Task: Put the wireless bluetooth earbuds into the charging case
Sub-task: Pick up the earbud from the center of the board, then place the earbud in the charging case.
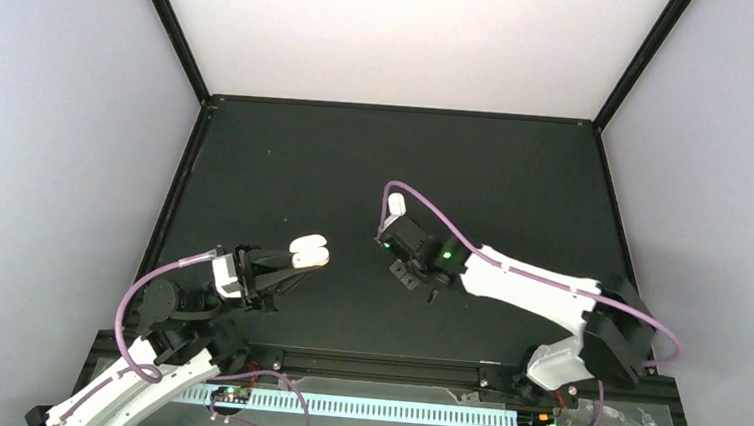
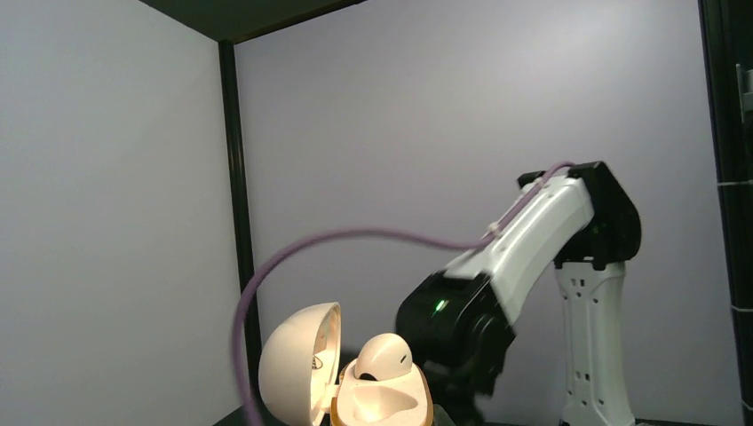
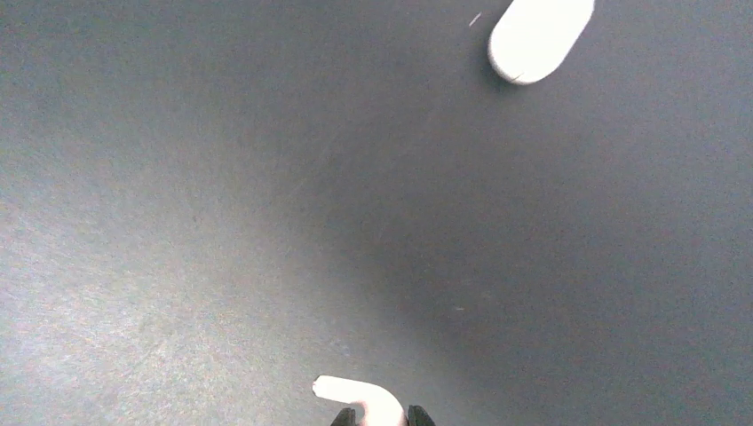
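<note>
**Case open in left grip, one bud seated, one in right grip**

Left gripper (image 1: 289, 260) is clenched on the charging case (image 1: 308, 251), holding it off the table (image 1: 357, 161) at roughly 8 o'clock of the mat's centre. The lid (image 2: 297, 364) is swung open at 12 o'clock of the base. The first earbud (image 2: 384, 355) sits in a well of the base, head up. The other well looks unfilled.

Right gripper (image 3: 380, 415) is pinched on the second earbud (image 3: 360, 395), stem sticking out toward 9 o'clock in the wrist view, above bare mat. In the top view the right arm is at 3 o'clock of the case, near it but apart, no contact.
</note>
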{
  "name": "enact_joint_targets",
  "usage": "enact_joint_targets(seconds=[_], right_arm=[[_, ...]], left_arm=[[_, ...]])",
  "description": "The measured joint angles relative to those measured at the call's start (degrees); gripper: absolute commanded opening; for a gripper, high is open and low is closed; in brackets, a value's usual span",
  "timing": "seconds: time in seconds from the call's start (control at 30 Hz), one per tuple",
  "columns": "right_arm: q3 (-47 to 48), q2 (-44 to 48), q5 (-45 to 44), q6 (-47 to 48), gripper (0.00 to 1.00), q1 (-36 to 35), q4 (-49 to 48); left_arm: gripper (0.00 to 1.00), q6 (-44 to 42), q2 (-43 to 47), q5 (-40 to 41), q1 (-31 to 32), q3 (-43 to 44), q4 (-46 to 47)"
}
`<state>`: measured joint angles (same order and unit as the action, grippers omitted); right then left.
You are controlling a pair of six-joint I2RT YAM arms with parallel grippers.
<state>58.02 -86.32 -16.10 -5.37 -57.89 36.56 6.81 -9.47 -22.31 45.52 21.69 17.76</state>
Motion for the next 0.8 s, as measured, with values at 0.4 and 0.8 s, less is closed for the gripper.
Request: enact_joint_targets(seconds=[0.4, 0.8], right_arm=[[19.41, 20.65, -20.85, 2.27, 0.13, -12.04, 16.44], [27.04, 24.11, -32.70, 10.73, 0.12, -22.40, 22.03]], left_arm=[[0.01, -0.70, -11.93, 1.53, 0.00, 0.22, 5.29], [0.01, -0.90, -32.28, 0.35, 0.00, 3.10, 20.72]])
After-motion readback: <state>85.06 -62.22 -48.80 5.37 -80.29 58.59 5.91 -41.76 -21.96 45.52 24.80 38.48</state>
